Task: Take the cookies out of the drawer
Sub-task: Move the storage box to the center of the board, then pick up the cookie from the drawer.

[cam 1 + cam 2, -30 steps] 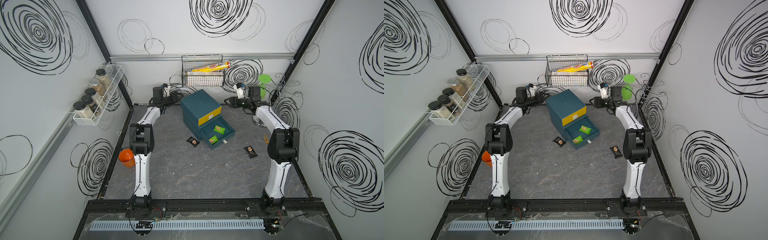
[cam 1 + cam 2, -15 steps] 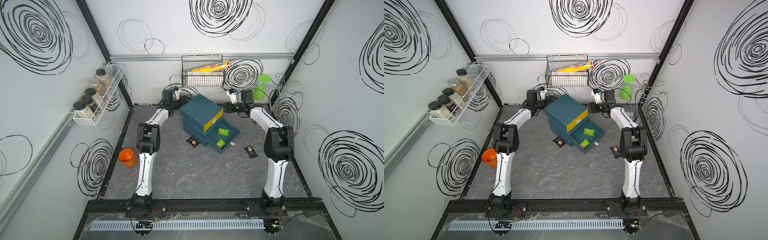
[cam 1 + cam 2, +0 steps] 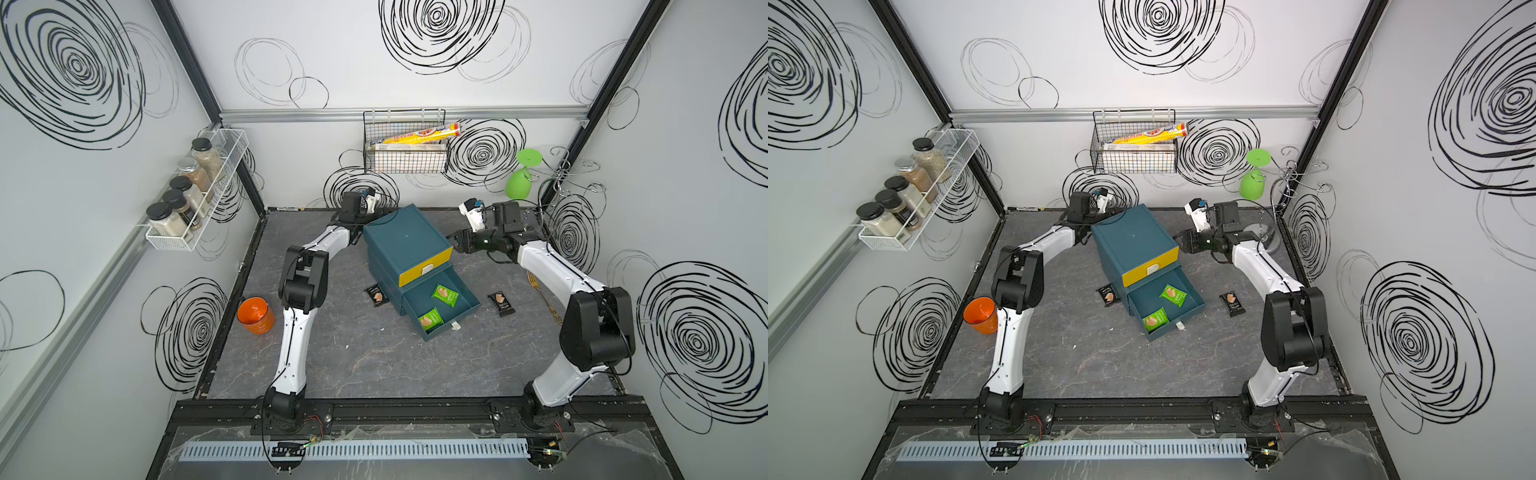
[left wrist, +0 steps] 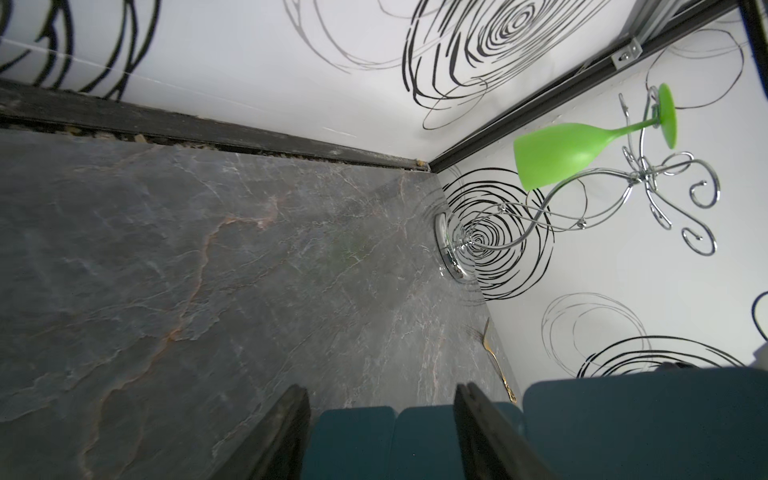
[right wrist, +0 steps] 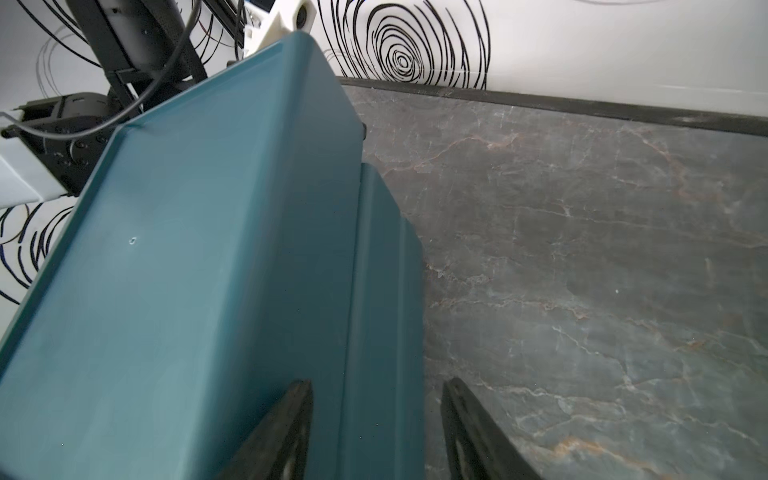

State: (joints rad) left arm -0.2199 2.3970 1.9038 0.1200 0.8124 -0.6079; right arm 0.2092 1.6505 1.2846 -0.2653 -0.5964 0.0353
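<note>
The teal drawer cabinet (image 3: 405, 237) (image 3: 1131, 241) stands upright with its bottom drawer (image 3: 415, 299) slid out. Two bright green cookies packets (image 3: 445, 294) (image 3: 431, 319) lie in the drawer. Two black cookies packets (image 3: 376, 295) (image 3: 501, 303) lie on the table either side of it. My left gripper (image 4: 380, 395) is part open at the cabinet's back left edge, mostly hidden behind it in both top views. My right gripper (image 5: 376, 386) (image 3: 455, 243) is part open at the cabinet's lower right edge.
An orange cup (image 3: 255, 316) stands at the table's left edge. A chrome rack with a green glass (image 3: 521, 183) (image 4: 557, 153) fills the back right corner, and a gold fork (image 4: 496, 365) lies by the right wall. A wire basket (image 3: 405, 153) and a spice shelf (image 3: 195, 195) hang on the walls.
Both grippers have come forward and inward with the cabinet. The cabinet has slid and turned, the bottom drawer has slid further out, and the green packets have shifted with it.
</note>
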